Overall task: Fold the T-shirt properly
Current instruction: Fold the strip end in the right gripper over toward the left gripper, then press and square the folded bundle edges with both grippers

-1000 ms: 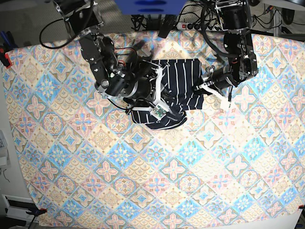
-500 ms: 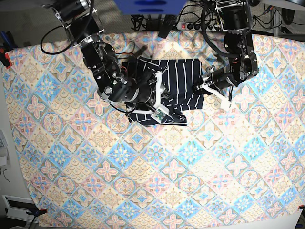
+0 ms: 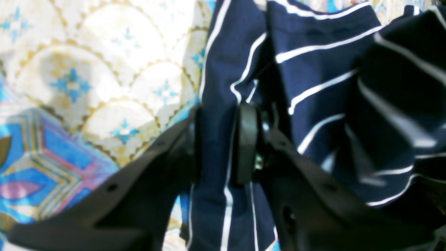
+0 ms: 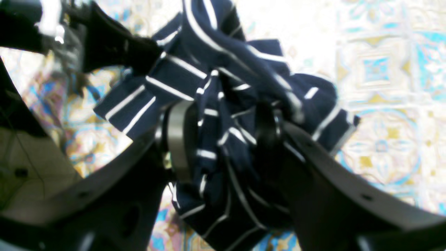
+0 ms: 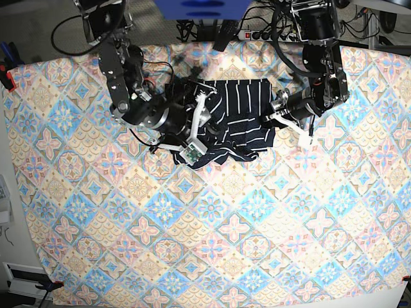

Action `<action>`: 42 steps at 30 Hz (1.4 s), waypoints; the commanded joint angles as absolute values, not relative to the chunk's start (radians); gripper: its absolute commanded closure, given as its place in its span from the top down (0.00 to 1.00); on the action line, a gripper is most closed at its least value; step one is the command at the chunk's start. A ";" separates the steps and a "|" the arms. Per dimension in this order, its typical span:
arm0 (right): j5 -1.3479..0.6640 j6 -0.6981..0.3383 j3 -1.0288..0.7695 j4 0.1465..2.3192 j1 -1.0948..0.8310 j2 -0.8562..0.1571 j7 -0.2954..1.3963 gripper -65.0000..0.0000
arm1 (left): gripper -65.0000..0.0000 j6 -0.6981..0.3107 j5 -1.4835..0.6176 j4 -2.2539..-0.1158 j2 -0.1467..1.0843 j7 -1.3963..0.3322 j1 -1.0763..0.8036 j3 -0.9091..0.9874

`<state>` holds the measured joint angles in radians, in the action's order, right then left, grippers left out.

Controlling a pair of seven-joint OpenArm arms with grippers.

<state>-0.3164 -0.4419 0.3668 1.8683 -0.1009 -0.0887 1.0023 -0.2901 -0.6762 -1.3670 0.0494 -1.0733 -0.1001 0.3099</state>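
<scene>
The dark navy T-shirt (image 5: 239,110) with thin white stripes lies bunched on the tablecloth at the back middle. Its lower part is rumpled. My left gripper (image 5: 273,117) is at the shirt's right edge. In the left wrist view the left gripper (image 3: 219,143) is shut on a fold of the T-shirt (image 3: 313,69). My right gripper (image 5: 200,126) is over the shirt's left part. In the right wrist view the right gripper (image 4: 226,139) is part open, with a thick bunch of the T-shirt (image 4: 223,80) between its fingers, a little above the cloth.
The pastel diamond-patterned tablecloth (image 5: 192,224) covers the whole table. Cables and a power strip (image 5: 257,32) lie at the front left corner. A red clamp (image 5: 6,78) holds the cloth at the left edge.
My right arm has moved left and back, pulling the lower left part of the shirt with it and bunching it more. My left arm has stayed in place.
</scene>
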 commanded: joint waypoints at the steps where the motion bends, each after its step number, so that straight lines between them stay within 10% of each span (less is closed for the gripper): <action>1: -0.323 -0.444 0.344 1.897 -0.099 -0.090 0.978 0.40 | 0.23 -0.297 -0.687 -1.380 0.056 -1.069 -0.088 0.312; 18: -0.318 -0.444 0.130 1.759 -0.090 -0.170 0.905 0.19 | 0.23 -0.297 -0.687 -1.380 0.058 -1.069 -0.088 0.306; 42: -0.321 -0.444 0.572 1.753 0.002 -0.127 0.898 0.19 | 0.23 -0.300 -0.697 -1.432 0.090 -1.078 -0.096 0.401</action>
